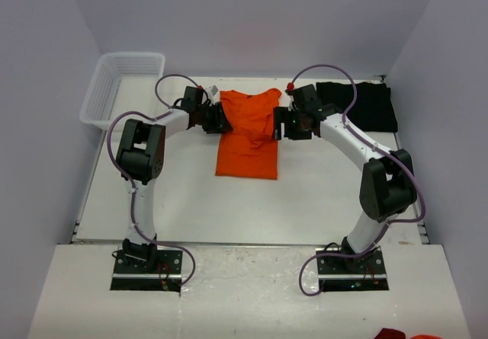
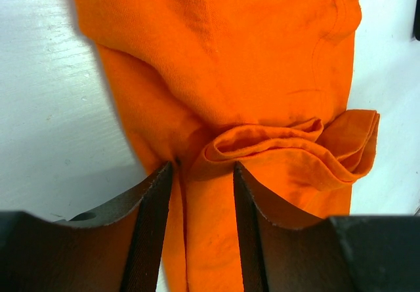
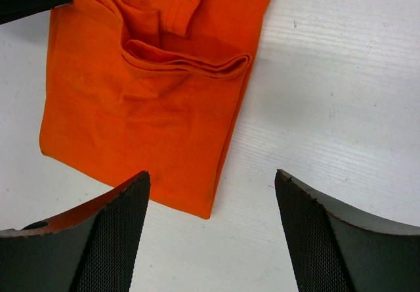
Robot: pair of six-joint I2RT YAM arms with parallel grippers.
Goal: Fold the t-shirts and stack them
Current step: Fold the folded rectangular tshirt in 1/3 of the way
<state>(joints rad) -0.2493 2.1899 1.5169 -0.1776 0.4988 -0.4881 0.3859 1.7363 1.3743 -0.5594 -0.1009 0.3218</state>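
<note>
A robotics lab: plain walls (image 1: 259,27) enclose a white table (image 1: 191,202) with bolted-down arms (image 1: 141,152).

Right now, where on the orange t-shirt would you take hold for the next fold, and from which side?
I'd take the bunched sleeve fold of the orange t-shirt, coming in low from the shirt's left edge, where the left tool sits. There the layers stand up as a raised lip that a finger can probably get under; the rest lies flat on the table.
</note>
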